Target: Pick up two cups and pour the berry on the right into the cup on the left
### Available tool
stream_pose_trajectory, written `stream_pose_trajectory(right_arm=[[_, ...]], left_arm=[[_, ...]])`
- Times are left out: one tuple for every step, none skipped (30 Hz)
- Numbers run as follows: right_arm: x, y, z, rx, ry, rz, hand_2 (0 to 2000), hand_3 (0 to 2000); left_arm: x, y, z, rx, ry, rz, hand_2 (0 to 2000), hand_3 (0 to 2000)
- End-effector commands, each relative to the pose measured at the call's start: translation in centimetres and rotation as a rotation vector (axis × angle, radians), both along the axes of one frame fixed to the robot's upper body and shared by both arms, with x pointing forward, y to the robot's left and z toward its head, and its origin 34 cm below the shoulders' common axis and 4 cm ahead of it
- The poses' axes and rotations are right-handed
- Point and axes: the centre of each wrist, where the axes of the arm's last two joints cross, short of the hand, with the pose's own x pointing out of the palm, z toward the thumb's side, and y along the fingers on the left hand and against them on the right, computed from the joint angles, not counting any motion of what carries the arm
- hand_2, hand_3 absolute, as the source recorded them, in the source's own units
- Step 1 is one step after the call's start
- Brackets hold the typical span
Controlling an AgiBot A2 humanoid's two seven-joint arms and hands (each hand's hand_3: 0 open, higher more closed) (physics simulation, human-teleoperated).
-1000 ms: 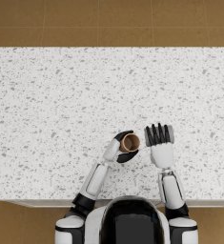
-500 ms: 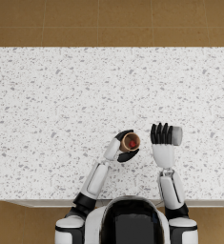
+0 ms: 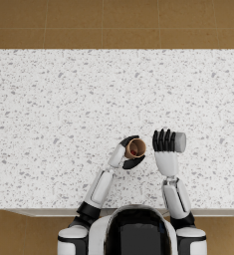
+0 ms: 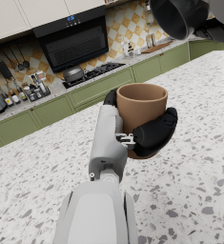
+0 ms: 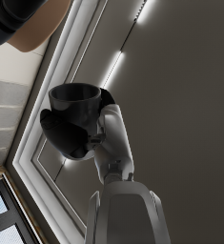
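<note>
My left hand [image 3: 124,154] grips a brown cup [image 3: 136,148] upright just above the speckled counter [image 3: 63,99]. A small red berry [image 3: 133,151] shows inside it. In the left wrist view the brown cup [image 4: 141,107] sits in the dark fingers [image 4: 154,133]. My right hand [image 3: 164,142] holds a grey cup [image 3: 178,142] tipped on its side, its base pointing right, just to the right of the brown cup. The grey cup [image 4: 179,16] hangs beside the brown one with its dark mouth turned toward it. In the right wrist view the right hand [image 5: 66,133] wraps the grey cup [image 5: 75,106].
The counter's front edge [image 3: 39,211] runs just below both arms, and brown floor [image 3: 113,22] lies beyond its far edge. Kitchen cabinets and a stove [image 4: 80,71] stand past the counter in the left wrist view.
The right hand has drawn a little to the left, toward the brown cup. A red berry now shows in the brown cup.
</note>
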Motion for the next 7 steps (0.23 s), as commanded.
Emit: stream_pose_trajectory(right_arm=[[0.0,0.0,0.0,0.0,0.0,0.0,2000,1280],[0.0,0.01,0.0,0.0,0.0,0.0,2000,1280],[0.0,0.01,0.0,0.0,0.0,0.0,2000,1280],[0.0,0.01,0.0,0.0,0.0,0.0,2000,1280],[0.0,0.01,0.0,0.0,0.0,0.0,2000,1280],[0.0,0.01,0.0,0.0,0.0,0.0,2000,1280],[0.0,0.01,0.0,0.0,0.0,0.0,2000,1280]], left_arm=[[0.0,0.0,0.0,0.0,0.0,0.0,2000,1280],[0.0,0.0,0.0,0.0,0.0,0.0,2000,1280],[0.0,0.0,0.0,0.0,0.0,0.0,2000,1280],[0.0,0.0,0.0,0.0,0.0,0.0,2000,1280],[0.0,0.0,0.0,0.0,0.0,0.0,2000,1280],[0.0,0.0,0.0,0.0,0.0,0.0,2000,1280],[0.0,0.0,0.0,0.0,0.0,0.0,2000,1280]])
